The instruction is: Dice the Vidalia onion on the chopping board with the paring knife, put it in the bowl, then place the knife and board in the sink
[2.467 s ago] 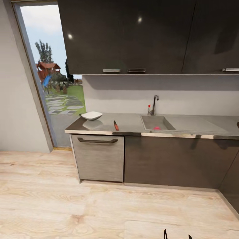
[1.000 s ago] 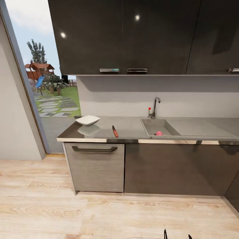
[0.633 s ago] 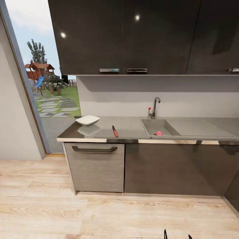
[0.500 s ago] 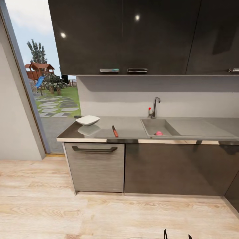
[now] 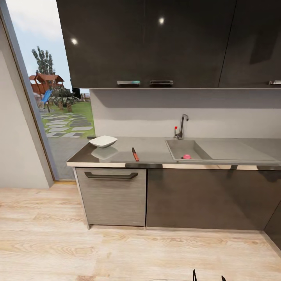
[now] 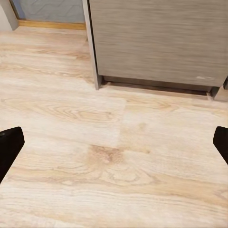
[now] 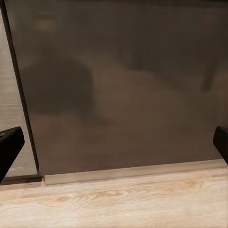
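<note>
In the head view the Vidalia onion (image 5: 187, 157) is a small pinkish ball lying in the steel sink (image 5: 178, 146), near its front wall. The paring knife (image 5: 135, 154), red-orange handle towards me, lies on the grey countertop (image 5: 154, 150) left of the sink. Further left stands the white square bowl (image 5: 103, 141). The chopping board is out of view. My left gripper (image 6: 114, 142) is open over the wooden floor, in front of a light cabinet. My right gripper (image 7: 114, 142) is open, facing a dark cabinet door. Both hang low, well away from the counter.
A chrome tap (image 5: 181, 125) with a red knob stands behind the sink, and a flat drainboard (image 5: 234, 150) extends right. Dark wall cabinets (image 5: 156, 43) hang above. A drawer front with a bar handle (image 5: 111, 176) sits under the bowl. An open doorway (image 5: 47, 97) is at left.
The camera moved closer to the counter between 2.5 s and 1.0 s ago. Over the last second nothing has visibly moved.
</note>
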